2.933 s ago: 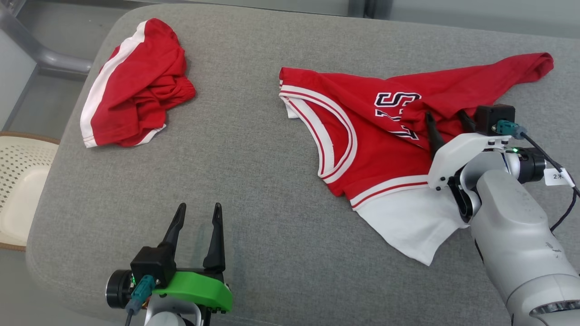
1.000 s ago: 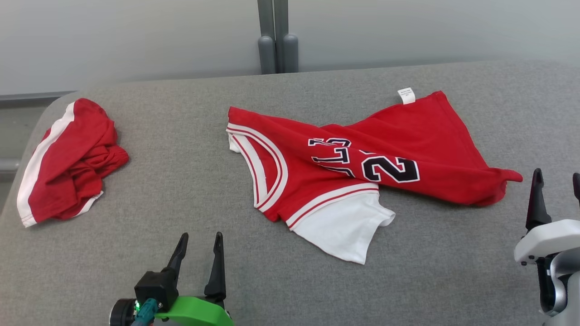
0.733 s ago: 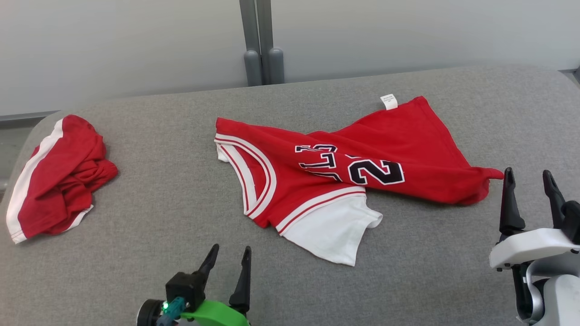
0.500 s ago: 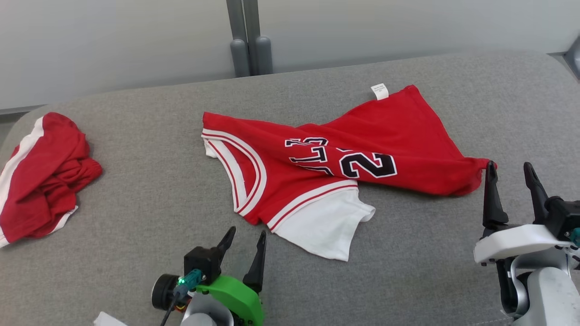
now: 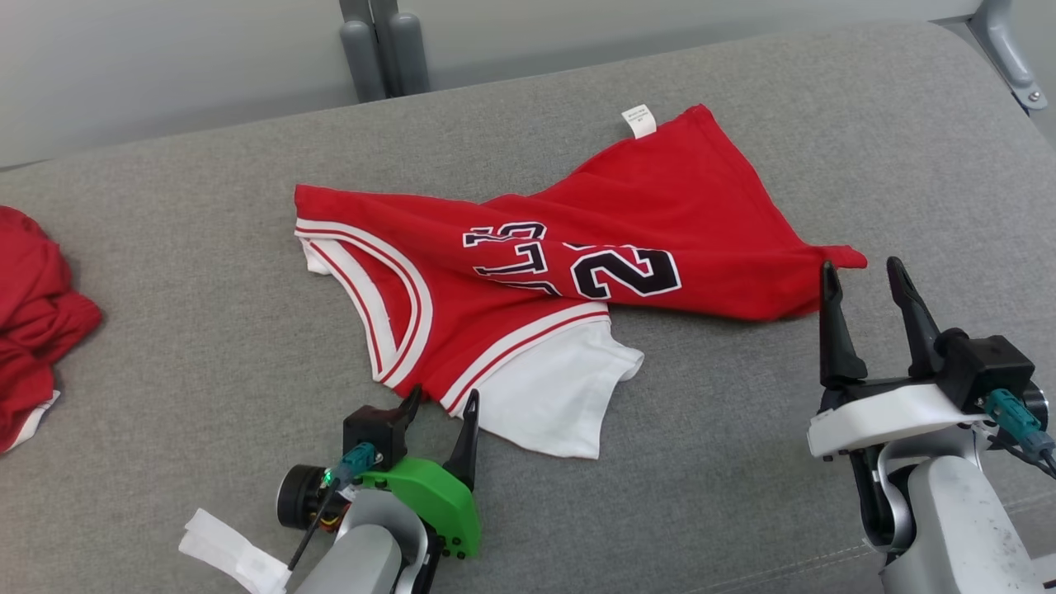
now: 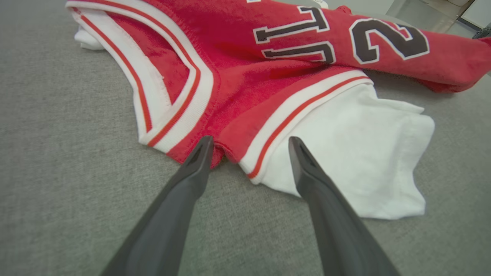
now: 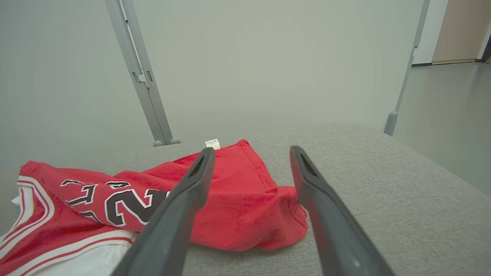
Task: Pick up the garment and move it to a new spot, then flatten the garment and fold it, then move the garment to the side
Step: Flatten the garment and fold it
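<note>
Head view: our red jersey (image 5: pixel 528 272) lies twisted on the grey cushion (image 5: pixel 206 346). Our left gripper (image 5: pixel 444 393), fingers spread, sits at the jersey's near shoulder. Our right gripper (image 5: pixel 860 264), also spread, is beside its pointed corner, likely poised to grab and flatten.

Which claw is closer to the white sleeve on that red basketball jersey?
Left. The left gripper is open at the edge of the white sleeve; the right gripper is apart, by the far corner of the red basketball jersey.

Bare padded surface (image 5: pixel 206 272) separates the jersey (image 5: pixel 660 206) from the crumpled red garment (image 5: pixel 33 330); grey posts (image 5: pixel 384 41) stand behind the far edge.
</note>
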Motion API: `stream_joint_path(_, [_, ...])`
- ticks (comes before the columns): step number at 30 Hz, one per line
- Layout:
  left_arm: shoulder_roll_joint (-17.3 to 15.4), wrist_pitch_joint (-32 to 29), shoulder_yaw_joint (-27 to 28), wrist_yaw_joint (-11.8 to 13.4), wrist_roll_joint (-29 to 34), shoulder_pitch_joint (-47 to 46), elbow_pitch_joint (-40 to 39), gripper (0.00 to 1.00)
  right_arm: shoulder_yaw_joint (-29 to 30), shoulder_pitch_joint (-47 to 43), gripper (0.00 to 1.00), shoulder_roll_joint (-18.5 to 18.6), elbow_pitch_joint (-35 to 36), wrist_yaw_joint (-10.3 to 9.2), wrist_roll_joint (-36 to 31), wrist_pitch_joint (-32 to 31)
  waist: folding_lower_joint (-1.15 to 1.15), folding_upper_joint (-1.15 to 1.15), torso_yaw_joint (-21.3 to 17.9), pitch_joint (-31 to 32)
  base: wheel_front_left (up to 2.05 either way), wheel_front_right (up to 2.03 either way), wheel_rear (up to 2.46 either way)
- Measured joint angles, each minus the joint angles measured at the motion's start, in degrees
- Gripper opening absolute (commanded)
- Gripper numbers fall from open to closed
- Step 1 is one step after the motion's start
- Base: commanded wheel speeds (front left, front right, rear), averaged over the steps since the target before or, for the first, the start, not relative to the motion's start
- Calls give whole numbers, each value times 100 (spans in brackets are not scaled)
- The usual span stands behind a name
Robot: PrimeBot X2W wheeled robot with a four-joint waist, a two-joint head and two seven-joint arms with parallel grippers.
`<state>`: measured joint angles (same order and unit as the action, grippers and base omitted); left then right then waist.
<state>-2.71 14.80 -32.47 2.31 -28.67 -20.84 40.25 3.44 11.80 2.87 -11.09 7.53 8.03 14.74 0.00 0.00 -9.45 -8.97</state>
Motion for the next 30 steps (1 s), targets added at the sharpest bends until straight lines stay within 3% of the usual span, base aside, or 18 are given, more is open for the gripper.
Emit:
stream_joint_path(2, [0, 14, -85, 33, -49, -64, 160, 100, -118, 30, 100, 0, 1, 0, 62, 7, 0, 0, -41, -60, 0, 0, 0])
stream_joint_path(3, [0, 14, -102, 58, -58, -89, 223, 89, -155, 35, 100, 0, 0, 0, 81, 8, 0, 0, -52, -81, 0, 0, 0])
stream_joint_path(4, [-3, 15, -146, 76, -108, -153, 319, 49, -247, 52, 100, -1, -8, 0, 122, 9, 0, 0, -65, -129, 0, 0, 0])
stream_joint_path(5, [-2, 16, -158, 81, -114, -187, 331, 39, -279, 69, 100, -1, -8, 0, 144, 18, 0, 0, -63, -147, 0, 0, 0])
stream_joint_path(6, [-2, 16, -175, 81, -115, -215, 342, 9, -300, 84, 100, 0, -10, 0, 154, 24, 0, 0, -55, -157, 0, 0, 0])
stream_joint_path(7, [-1, 16, -194, 80, -119, -235, 344, 0, -310, 105, 100, -1, -21, 0, 172, 25, 0, 0, -38, -163, 0, 0, 0])
stream_joint_path(12, [0, 22, -182, 42, -141, -242, 68, 0, -321, 148, 100, -1, -24, 0, 190, 26, 0, 0, 90, -140, 0, 0, 0])
stream_joint_path(17, [-48, 23, 181, 63, 81, -226, -313, 0, -233, 135, 100, -1, 2, 0, 185, 31, 0, 0, 252, -60, 0, 0, 0])
stream_joint_path(30, [-1066, 22, 892, 4, 243, 212, -578, 0, -126, -38, 100, -3, 18, 0, 112, 32, 0, 0, 556, 83, 0, 0, 0])
